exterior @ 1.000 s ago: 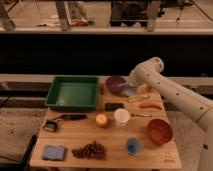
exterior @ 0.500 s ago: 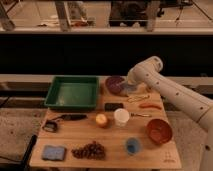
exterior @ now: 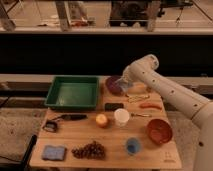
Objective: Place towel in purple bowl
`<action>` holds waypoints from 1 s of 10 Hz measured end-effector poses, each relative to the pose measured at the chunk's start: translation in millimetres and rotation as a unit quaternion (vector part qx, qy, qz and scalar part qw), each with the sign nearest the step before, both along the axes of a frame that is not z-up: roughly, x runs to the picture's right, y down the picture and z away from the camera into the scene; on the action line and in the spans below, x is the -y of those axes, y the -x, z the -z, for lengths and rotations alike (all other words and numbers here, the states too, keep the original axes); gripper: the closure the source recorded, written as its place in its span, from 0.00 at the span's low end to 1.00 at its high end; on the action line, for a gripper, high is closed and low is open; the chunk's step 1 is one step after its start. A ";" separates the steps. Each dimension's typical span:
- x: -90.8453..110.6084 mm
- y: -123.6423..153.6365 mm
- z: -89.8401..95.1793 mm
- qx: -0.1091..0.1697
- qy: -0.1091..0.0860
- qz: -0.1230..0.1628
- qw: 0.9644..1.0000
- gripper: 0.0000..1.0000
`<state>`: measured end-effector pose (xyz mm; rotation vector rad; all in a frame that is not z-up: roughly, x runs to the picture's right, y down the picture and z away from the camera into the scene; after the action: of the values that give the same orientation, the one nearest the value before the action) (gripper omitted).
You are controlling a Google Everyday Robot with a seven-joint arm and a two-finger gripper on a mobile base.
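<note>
The purple bowl (exterior: 113, 86) stands at the back middle of the wooden table (exterior: 75, 132), just right of the green tray. My gripper (exterior: 126, 81) reaches in from the right and hovers over the bowl's right rim. A light grey-blue towel (exterior: 124, 78) hangs bunched at the gripper tip, above the bowl and partly covering its right side. The gripper looks shut on the towel.
A green tray (exterior: 72, 93) sits at the back left. A black pad (exterior: 114, 106), white cup (exterior: 121, 116), orange fruit (exterior: 102, 120), orange-red bowl (exterior: 159, 131), blue cup (exterior: 133, 145), grapes (exterior: 90, 150), blue pad (exterior: 54, 152), black tool (exterior: 65, 118) and red stick (exterior: 150, 105) lie around.
The gripper with the towel has shifted slightly left, closer over the purple bowl. Nothing else on the table has moved.
</note>
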<state>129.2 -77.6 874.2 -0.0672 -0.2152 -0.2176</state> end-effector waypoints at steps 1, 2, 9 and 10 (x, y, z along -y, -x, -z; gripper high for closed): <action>0.2 1.2 -3.6 0.012 -0.007 0.003 1.000 0.95; -0.5 1.9 -7.6 0.026 -0.018 0.007 0.999 0.95; 2.5 26.2 -22.1 0.081 -0.039 0.038 0.995 0.95; 2.6 29.5 -23.5 0.086 -0.043 0.041 0.995 0.95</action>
<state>99.7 -80.2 897.8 0.0278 -0.3751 -0.3151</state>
